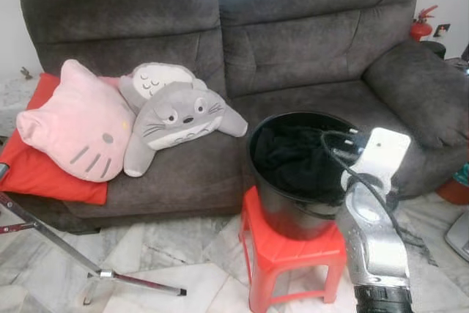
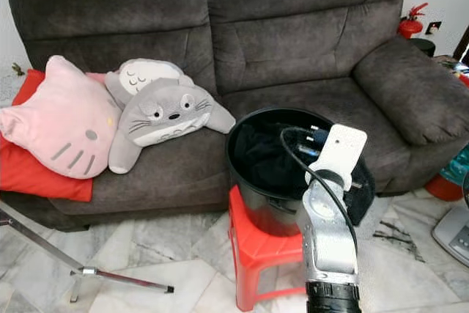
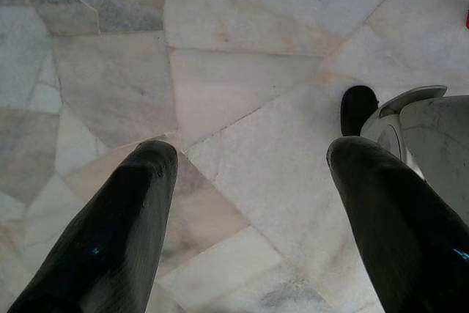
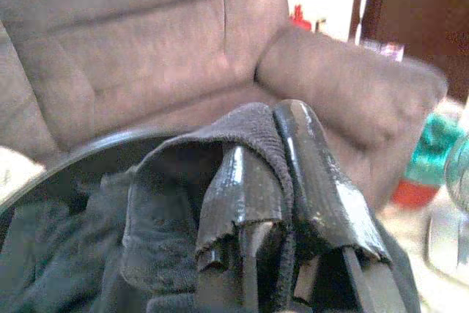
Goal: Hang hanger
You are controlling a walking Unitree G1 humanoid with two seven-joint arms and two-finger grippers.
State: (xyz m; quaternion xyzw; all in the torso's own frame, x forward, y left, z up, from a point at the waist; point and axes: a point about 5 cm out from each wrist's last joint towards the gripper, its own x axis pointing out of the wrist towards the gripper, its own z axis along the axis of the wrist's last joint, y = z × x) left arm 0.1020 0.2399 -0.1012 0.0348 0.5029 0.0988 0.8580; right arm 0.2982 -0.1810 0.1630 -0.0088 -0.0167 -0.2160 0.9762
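Black cloth is what my right pincer has pinched between its two fingers, the fabric folded over them just above the rim of the black bucket. More dark cloth lies heaped inside that bucket, which stands on a red plastic stool on the marble floor, close against the front edge of the grey sofa. I cannot make out any hanger; the garment in the pincer is all I see of the job. On the sofa's left seat lie a pink cat cushion, a grey plush and a red cushion. My left pincer hangs over the floor with its fingers spread apart. A metal stand leg crosses the floor at the left.
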